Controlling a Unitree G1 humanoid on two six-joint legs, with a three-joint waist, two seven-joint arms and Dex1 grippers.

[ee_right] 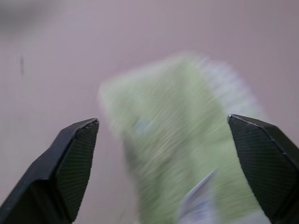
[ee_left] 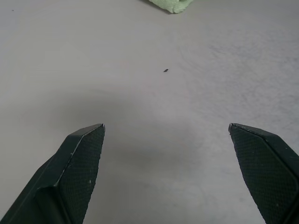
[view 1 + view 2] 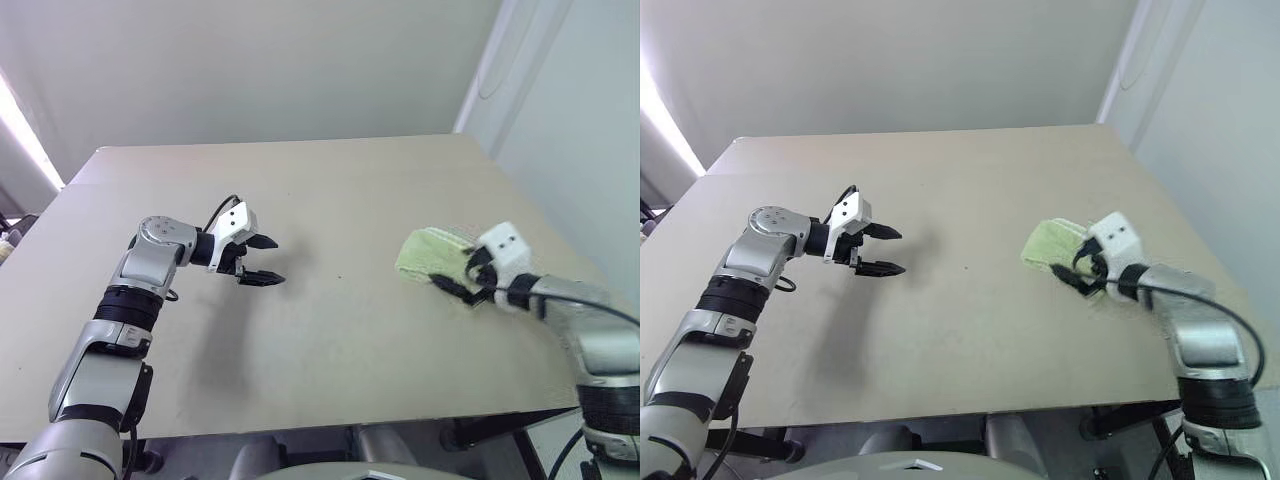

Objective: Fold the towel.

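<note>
Since it is a soft, light green terry cloth towel [image 3: 432,255], already bunched into a small thick packet, it should weigh next to nothing and give way under any touch, sagging or unrolling if lifted by a single layer. It lies on the right side of the pale beige surface [image 3: 330,340], near the right edge, and the right gripper [image 3: 462,277] sits just at its near side with its black fingers spread wide, one on each side of the packet in the right wrist view, clamped on nothing. The left gripper [image 3: 262,260] hangs well apart from the towel over the bare middle of the surface, its fingers likewise spread and empty. Terry pile is not slippery, so textured pads ought to bite well; the risk, as I judge it, is catching only the top fold and pulling the packet open. A better hold would be across the whole thickness at a folded edge or a corner, pinching all layers together. Nothing about it looks fragile, so firm pressure should do no harm.
</note>
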